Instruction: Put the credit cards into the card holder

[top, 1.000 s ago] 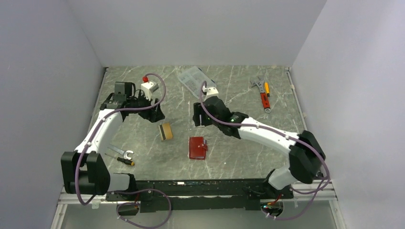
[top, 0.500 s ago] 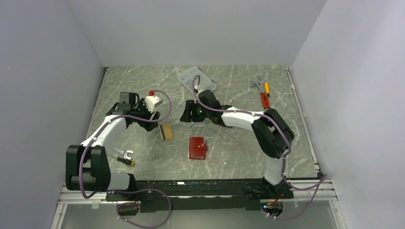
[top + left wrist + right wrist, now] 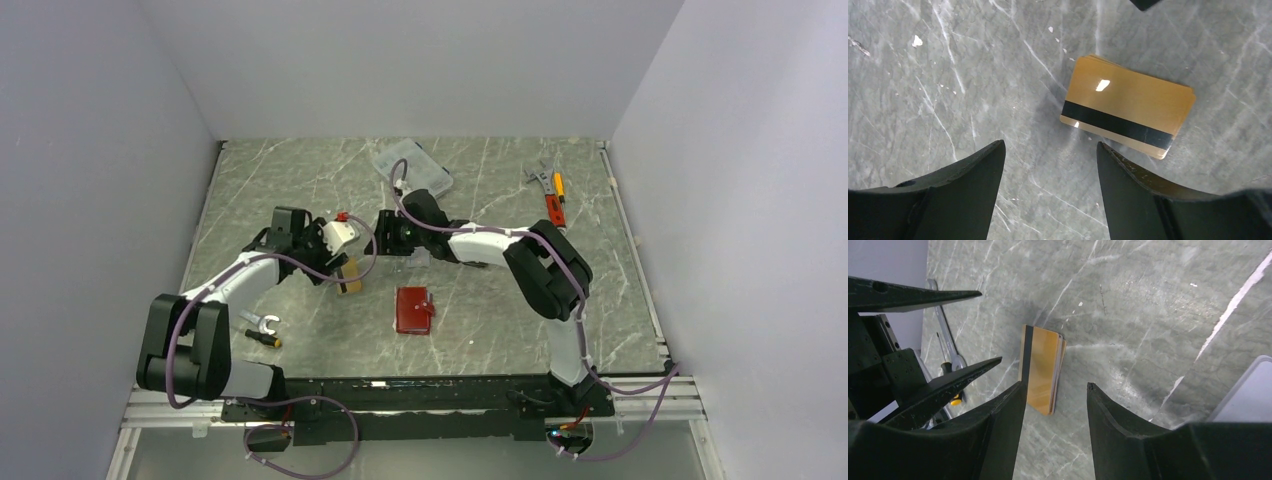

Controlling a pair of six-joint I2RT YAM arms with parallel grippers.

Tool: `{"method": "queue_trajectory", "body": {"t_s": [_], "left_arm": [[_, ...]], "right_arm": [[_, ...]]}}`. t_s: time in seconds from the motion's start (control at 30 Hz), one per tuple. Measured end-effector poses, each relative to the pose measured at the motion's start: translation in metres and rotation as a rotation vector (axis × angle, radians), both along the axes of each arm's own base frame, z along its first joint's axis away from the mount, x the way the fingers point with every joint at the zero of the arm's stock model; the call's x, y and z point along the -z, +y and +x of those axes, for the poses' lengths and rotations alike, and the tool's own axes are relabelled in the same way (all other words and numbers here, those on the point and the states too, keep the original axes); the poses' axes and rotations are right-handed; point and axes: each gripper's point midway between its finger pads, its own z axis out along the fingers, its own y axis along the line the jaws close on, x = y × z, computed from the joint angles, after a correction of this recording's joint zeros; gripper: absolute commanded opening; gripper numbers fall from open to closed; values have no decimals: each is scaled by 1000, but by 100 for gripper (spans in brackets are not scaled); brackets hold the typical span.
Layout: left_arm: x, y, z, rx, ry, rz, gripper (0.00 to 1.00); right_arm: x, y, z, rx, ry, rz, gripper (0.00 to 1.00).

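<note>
- A stack of orange-gold plastic cards (image 3: pixel 1128 112), the top one black-striped, lies flat on the grey marble table (image 3: pixel 480 190), near the shut red leather card holder (image 3: pixel 413 310).
- The left gripper (image 3: pixel 1049 150) is nearer, jaws apart and empty. The stack lies just ahead, offset sideways, its long axis slanting across the gap.
- The right gripper (image 3: pixel 1055 387) is spread and empty too, and farther away.

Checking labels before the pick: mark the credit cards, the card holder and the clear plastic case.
credit cards (image 3: pixel 1130 100): left wrist view, gold face of the top card above its black stripe.
card holder (image 3: pixel 412 312): top external view, middle of its red cover.
clear plastic case (image 3: pixel 422 166): top external view, its lid.
</note>
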Motion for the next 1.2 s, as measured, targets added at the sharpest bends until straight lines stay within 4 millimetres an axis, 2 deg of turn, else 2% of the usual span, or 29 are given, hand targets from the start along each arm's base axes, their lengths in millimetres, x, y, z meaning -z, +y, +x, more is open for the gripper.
{"method": "queue_trajectory", "body": {"t_s": [0.2,0.4,0.63,0.77,1.2], "left_arm": [[1,-1,6,18,-32,17,73],[2,-10,4,70,-49,34,74],[19,-15,-9,141,-45,94,74],[19,-17,-8,174,-77,109,74],[18,-23,-11,250,-110,135,74]], "right_arm": [[13,6,-7,-10,24,-11,51],[13,9,-6,-5,25,4,53],[24,11,-7,6,46,16,54],[33,12,-9,8,71,17,54],[34,20,-17,-26,96,71,53]]}}
